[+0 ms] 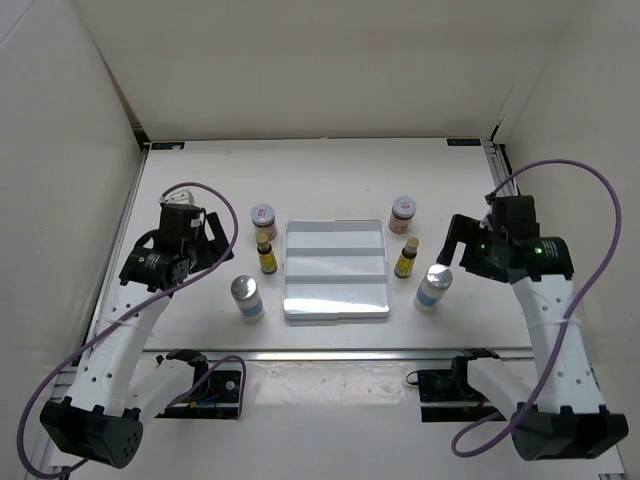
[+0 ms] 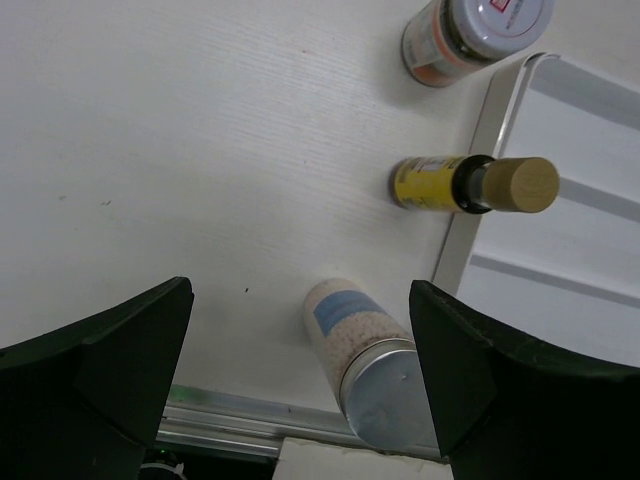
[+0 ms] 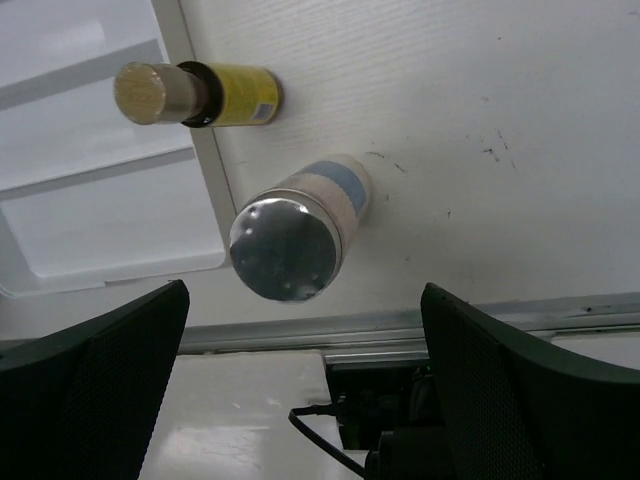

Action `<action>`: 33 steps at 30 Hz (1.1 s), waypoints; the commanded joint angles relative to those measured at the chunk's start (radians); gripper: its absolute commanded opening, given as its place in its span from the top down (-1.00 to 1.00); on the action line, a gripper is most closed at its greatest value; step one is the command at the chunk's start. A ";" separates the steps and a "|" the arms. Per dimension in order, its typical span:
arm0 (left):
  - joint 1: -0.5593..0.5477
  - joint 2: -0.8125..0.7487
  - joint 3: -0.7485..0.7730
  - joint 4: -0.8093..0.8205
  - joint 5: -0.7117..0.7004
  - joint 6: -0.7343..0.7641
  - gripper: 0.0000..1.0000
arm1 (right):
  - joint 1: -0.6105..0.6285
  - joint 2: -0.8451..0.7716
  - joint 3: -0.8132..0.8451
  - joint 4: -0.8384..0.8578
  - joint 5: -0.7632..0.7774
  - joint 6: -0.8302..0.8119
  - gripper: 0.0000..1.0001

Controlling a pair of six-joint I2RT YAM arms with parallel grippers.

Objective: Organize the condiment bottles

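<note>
Six condiment bottles stand upright beside the white tray (image 1: 335, 268). On its left are a pinkish jar (image 1: 264, 217), a yellow-labelled dropper (image 1: 266, 256) and a white silver-capped bottle (image 1: 246, 297). On its right are a pinkish jar (image 1: 403, 212), a dropper (image 1: 406, 258) and a white bottle (image 1: 434, 287). My left gripper (image 1: 220, 245) is open and empty, left of the left row. In its wrist view the white bottle (image 2: 365, 360) lies between the fingers (image 2: 110, 370), further off, with the dropper (image 2: 470, 183) and jar (image 2: 475, 35) beyond. My right gripper (image 1: 455, 242) is open and empty, right of the right row. Its wrist view shows the white bottle (image 3: 295, 235) and dropper (image 3: 200, 93).
The tray has stepped shelves and holds nothing; its rim shows in the left wrist view (image 2: 480, 190) and right wrist view (image 3: 200, 170). White walls enclose the table on three sides. A metal rail (image 1: 340, 352) runs along the near edge.
</note>
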 commanded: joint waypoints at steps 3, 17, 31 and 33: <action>0.003 -0.003 -0.030 0.003 -0.036 0.009 -1.00 | 0.013 0.139 -0.035 0.041 0.018 0.063 -1.00; 0.003 0.020 -0.030 0.003 -0.055 0.009 -1.00 | 0.145 0.258 -0.133 0.127 0.111 0.169 -0.56; 0.003 0.002 -0.030 0.003 -0.064 0.000 -1.00 | 0.238 0.214 0.046 -0.066 0.156 0.177 0.68; 0.003 0.011 -0.030 0.003 -0.064 0.000 -1.00 | 0.270 0.201 0.100 -0.100 0.165 0.166 0.78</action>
